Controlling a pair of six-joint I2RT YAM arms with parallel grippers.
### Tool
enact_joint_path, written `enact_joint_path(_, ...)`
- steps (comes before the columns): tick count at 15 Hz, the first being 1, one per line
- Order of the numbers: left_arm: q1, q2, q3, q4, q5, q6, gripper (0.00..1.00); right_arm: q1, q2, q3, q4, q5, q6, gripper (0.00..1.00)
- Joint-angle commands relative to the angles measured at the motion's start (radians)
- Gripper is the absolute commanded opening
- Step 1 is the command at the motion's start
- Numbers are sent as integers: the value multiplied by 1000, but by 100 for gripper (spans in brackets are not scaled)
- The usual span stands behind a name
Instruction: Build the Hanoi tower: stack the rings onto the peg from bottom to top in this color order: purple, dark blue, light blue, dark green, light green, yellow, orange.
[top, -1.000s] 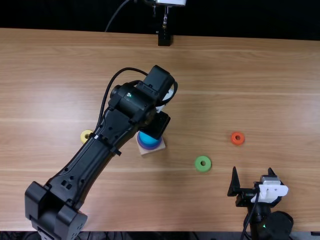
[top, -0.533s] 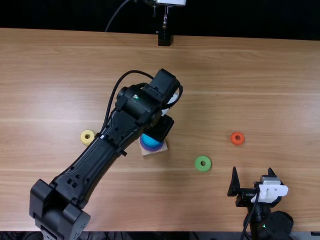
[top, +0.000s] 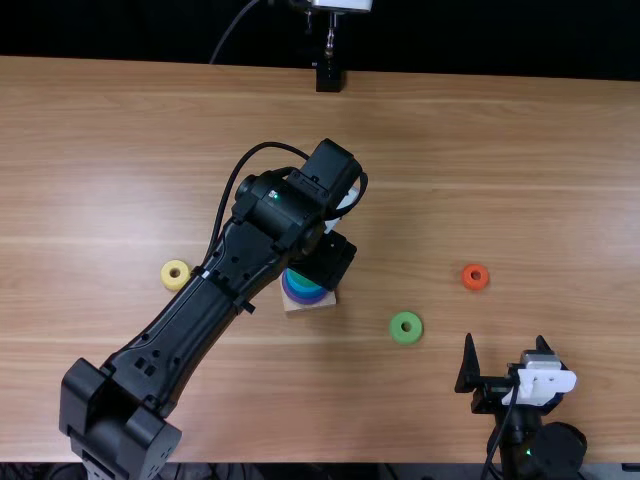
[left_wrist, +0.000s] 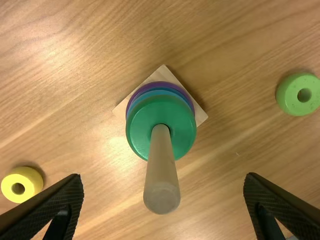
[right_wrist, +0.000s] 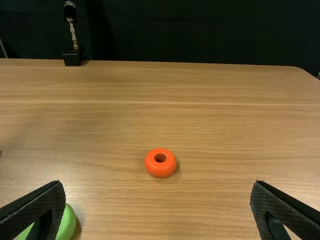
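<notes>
Dark green ring (left_wrist: 140, 131) now round peg (left_wrist: 161, 167); left claw (left_wrist: 163, 176) released; right claw (right_wrist: 158, 184) open, empty; light green ring (left_wrist: 288, 97) presumably next.

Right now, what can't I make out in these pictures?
Top view: the peg, hidden under the left arm.
Left wrist view: the middle of the purple ring, covered by the dark green ring.
Right wrist view: part of the light green ring, behind one of the right jaws and cut off by the bottom edge.
</notes>
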Motion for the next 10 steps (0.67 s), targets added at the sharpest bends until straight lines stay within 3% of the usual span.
enact_joint_path(1, 7, 6, -1, 3, 10, 0, 100, -12, -13, -72, -56, 9, 1, 100)
enact_joint_path(5, 41, -53, 47, 61, 10, 0, 100, -12, -13, -72, -56, 9, 1, 100)
enact_joint_path(7, 65, -136, 33, 254, 28, -2, 100, -12, -13, -72, -56, 9, 1, 100)
enact_joint_path(9, 125, -253, -34, 473, 71, -4, 100, -12, -13, -72, -56, 9, 1, 100)
enact_joint_path(10, 163, -311, -91, 545, 72, -4, 100, -12, -13, -72, -56, 9, 1, 100)
